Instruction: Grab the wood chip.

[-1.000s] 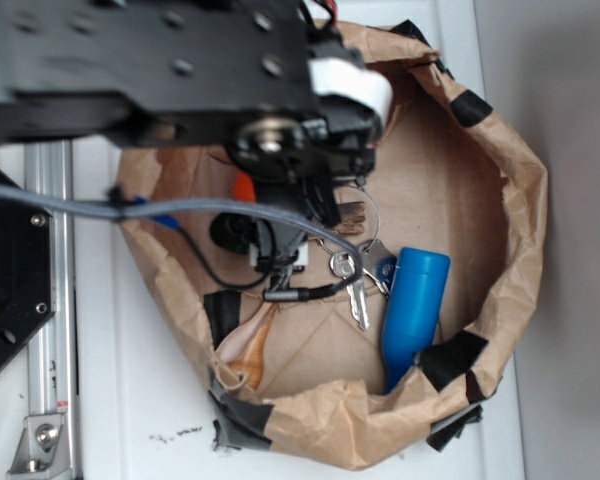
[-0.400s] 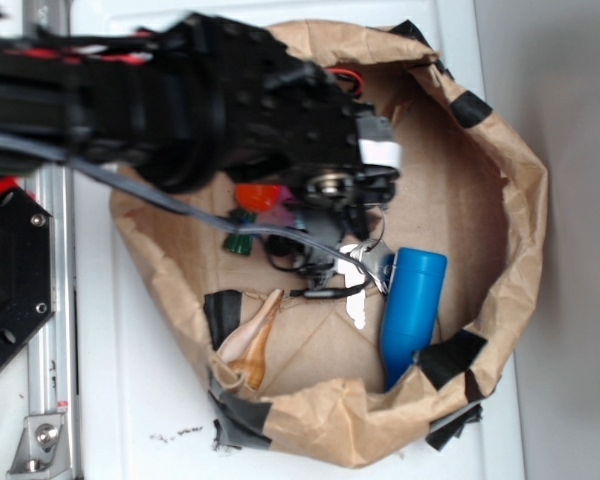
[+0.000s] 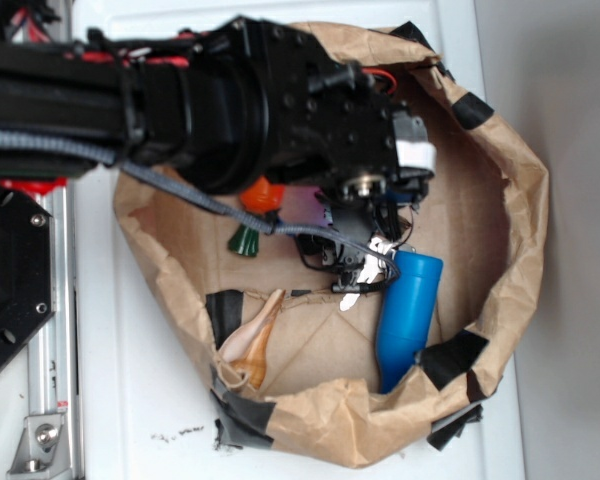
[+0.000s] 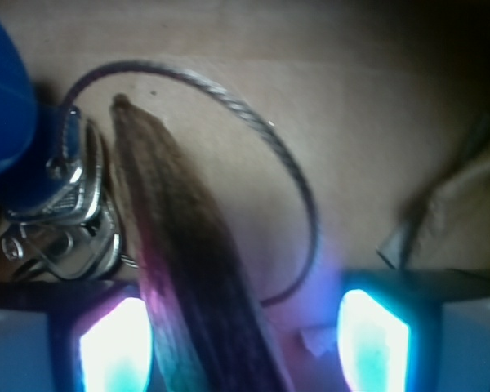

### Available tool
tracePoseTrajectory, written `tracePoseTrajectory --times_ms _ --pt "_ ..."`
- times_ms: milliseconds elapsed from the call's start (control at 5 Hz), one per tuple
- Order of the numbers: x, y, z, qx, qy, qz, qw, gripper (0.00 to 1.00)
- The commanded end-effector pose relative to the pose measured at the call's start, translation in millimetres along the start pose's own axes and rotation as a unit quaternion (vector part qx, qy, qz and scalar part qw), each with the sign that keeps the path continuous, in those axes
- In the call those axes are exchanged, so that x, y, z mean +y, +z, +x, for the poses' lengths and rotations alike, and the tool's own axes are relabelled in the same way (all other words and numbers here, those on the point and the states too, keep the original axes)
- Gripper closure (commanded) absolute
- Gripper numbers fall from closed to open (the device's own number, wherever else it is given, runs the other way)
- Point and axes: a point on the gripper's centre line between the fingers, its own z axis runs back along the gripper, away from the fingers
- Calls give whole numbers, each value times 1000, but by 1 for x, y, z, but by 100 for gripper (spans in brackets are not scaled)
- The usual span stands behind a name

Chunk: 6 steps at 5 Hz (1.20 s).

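In the wrist view the wood chip (image 4: 188, 261), a long dark brown sliver, lies on the brown paper floor and runs from the upper left down between my fingers. My gripper (image 4: 245, 347) is open. The chip sits close to the left fingertip (image 4: 114, 347), with a wide gap to the right one (image 4: 374, 339). I cannot tell if the left pad touches it. In the exterior view my black arm (image 3: 280, 100) reaches over the paper bag and hides the chip and the fingers.
A key bunch (image 4: 57, 212) on a wire ring (image 4: 290, 171) lies beside the chip, its keys showing in the exterior view (image 3: 365, 278). A blue cylinder (image 3: 410, 310), a tan seashell (image 3: 252, 340) and an orange carrot toy (image 3: 263, 195) lie inside the crumpled bag wall (image 3: 520, 200).
My arm has swung to the right across the bag, and most of the keys still show beside the wrist. The carrot toy is still in view behind it.
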Motion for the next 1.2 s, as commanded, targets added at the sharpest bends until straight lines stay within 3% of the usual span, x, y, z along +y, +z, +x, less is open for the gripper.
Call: tracePoseTrajectory --times_ms 0,400,600,800,1000 --pt "-11 3 -9 -15 -17 15 1000 100" --pt "-12 9 -12 -19 -24 19 999 100" --pt "-8 36 -14 -17 -29 22 999 100" --pt "-13 87 -16 -24 -17 0 1000 100" --pt "-13 138 -10 -16 -1 -40 999 100"
